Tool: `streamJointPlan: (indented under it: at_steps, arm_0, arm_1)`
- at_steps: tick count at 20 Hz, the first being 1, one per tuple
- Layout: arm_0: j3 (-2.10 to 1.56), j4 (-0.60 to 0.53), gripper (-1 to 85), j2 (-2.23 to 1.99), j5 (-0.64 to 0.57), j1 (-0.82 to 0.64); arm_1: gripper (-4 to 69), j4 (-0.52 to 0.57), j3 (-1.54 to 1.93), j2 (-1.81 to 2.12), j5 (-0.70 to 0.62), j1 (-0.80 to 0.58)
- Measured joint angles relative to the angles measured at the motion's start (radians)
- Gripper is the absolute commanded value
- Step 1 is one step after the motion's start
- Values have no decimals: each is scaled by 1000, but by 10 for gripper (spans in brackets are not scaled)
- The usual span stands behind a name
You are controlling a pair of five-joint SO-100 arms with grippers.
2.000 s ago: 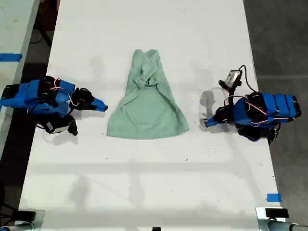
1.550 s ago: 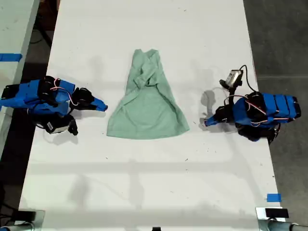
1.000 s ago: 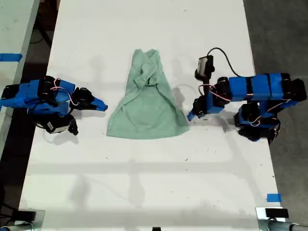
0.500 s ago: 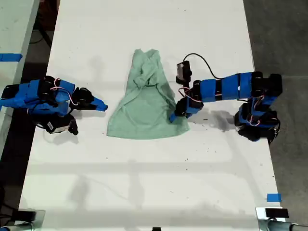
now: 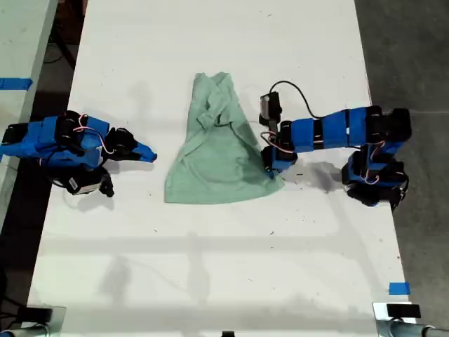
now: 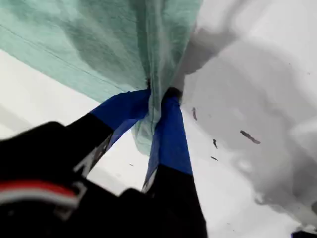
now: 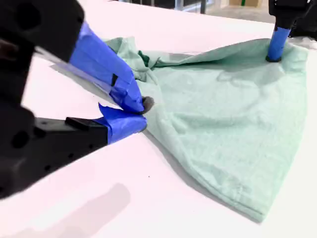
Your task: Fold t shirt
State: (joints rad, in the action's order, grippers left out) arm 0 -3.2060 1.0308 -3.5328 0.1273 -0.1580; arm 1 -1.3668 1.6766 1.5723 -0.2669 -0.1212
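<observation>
- The t shirt [image 5: 221,151] lies on the white table [image 5: 210,267], about midway between the two blue arms. It is bunched narrow at its far end and spreads wide toward its hem.
- My first gripper [image 6: 159,96] is at the t shirt's hem corner on the exterior view's right, its arm stretched across the table toward the cloth.
- In the first wrist view its two blue fingers [image 6: 171,134] are pinched together with a fold of the mint-green fabric caught between them. The cloth rises into the tips, so the corner is lifted off the table.
- In the exterior view the hem near that corner looks drawn up and a little puckered beneath my first gripper [image 5: 270,165].
- My second gripper [image 7: 141,115] is held above the table just beside the t shirt's other edge, on the exterior view's left.
- Its blue fingers [image 7: 121,126] are closed tip to tip and hold nothing. The cloth edge lies just beyond the tips, and it does not touch them.
- In the second wrist view, my first gripper's fingertip stands on the far side of the t shirt [image 7: 223,124].
</observation>
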Motion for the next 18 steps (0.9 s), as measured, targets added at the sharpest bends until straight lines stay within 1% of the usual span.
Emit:
streamJointPlan:
  at_steps: [3, 6, 7, 9, 10, 13, 14, 15, 16, 18]
  arm_0:
    - [0, 0, -1, 0, 0, 0]
    - [0, 0, -1, 0, 0, 0]
    - [0, 0, -1, 0, 0, 0]
    - [0, 0, -1, 0, 0, 0]
    - [0, 0, -1, 0, 0, 0]
    - [0, 0, -1, 0, 0, 0]
    - [0, 0, -1, 0, 0, 0]
    - [0, 0, -1, 0, 0, 0]
    - [0, 0, -1, 0, 0, 0]
    - [0, 0, -1, 0, 0, 0]
  arm_1:
    - [6, -84, -176, -51, -31, 0]
    - [6, -161, -434, -202, -86, 21]
    - [6, -172, -529, -261, -106, 34]
    - [6, -175, -663, -357, -132, 57]
    - [6, -158, -689, -400, -144, 64]
    - [6, -64, -695, -508, -172, 87]
    - [120, -35, -695, -541, -176, 95]
    - [449, -20, -696, -560, -179, 100]
    - [512, -11, -698, -561, -184, 106]
    - [443, -3, -703, -563, -204, 114]
